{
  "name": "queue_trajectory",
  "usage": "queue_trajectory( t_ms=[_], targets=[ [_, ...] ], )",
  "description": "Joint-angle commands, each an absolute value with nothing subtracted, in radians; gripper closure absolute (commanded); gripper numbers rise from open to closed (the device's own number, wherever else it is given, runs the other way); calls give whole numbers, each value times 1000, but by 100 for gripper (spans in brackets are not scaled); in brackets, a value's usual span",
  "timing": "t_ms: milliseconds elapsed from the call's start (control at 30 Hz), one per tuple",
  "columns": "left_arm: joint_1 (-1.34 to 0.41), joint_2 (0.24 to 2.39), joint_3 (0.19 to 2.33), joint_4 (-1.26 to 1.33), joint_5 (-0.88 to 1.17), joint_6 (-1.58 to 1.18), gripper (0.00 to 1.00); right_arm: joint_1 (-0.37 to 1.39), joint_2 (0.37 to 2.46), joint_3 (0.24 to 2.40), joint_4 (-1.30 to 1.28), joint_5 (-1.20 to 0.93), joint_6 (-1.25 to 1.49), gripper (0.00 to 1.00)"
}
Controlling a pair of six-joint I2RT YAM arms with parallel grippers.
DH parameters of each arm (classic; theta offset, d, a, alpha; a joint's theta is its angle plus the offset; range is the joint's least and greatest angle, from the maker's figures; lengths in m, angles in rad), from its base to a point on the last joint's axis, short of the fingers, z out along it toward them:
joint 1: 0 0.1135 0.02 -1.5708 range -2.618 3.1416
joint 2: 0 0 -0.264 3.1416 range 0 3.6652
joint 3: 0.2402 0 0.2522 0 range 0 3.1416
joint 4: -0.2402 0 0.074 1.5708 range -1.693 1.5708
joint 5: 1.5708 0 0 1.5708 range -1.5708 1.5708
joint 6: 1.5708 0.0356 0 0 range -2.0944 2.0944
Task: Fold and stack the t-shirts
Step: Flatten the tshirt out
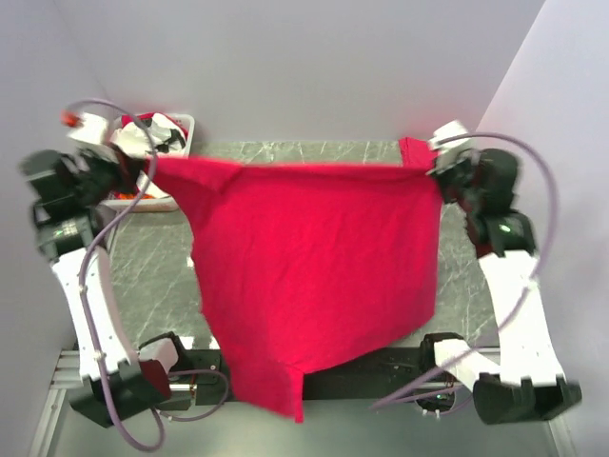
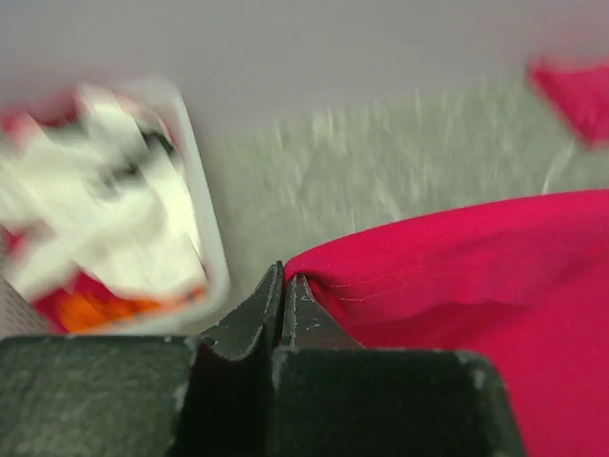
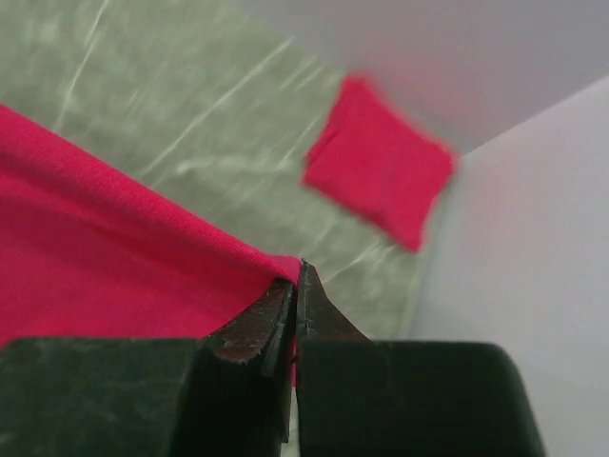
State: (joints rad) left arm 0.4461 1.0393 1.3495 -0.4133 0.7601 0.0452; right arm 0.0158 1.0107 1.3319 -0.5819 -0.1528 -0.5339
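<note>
Tabletop point(image 1: 152, 276): t-shirt point(image 1: 314, 257) between left tool point(image 2: 285, 281), right tool point(image 3: 297, 278)

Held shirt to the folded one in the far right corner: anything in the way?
Nothing visible. Right wrist view shows bare table between the held t-shirt and the folded t-shirt; the basket sits far left.

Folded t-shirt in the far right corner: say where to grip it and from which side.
Probably pinch the folded t-shirt at its edge facing the open table, coming from that side: it lies flat, walls close behind. The right gripper must first release the spread t-shirt.
</note>
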Motion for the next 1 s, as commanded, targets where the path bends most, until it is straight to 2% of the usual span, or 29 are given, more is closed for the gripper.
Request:
queue_trajectory(
  t_ms=[0,200,367,567,833,867,900,933,967],
  targets=[
    [358,1025,1179,-457,643,234,99,82,1040,1185,-546,-152,-569,100],
    [131,1098,936,-309,398,270,99,147,1230,1065,-466,-123,-554,100],
    [51,1278,893,-223,321,261,99,147,1422,1095,-431,-103,-531,100],
    [15,1524,1017,-201,269,224,99,146,1647,1222,-434,-69,-508,100],
    [15,1912,1388,-201,178,189,99,146,1899,1479,-373,78,-465,100],
    [14,1943,1451,-213,196,193,99,147,1920,1502,-380,110,-462,95],
    [14,1966,1480,-228,208,198,99,147,1974,1575,-405,124,-457,81],
    [14,2001,1505,-236,222,196,93,149,2002,1615,-431,135,-437,71],
    [14,2012,1555,-270,245,198,77,150,2037,1675,-472,144,-430,61]
  ],
)
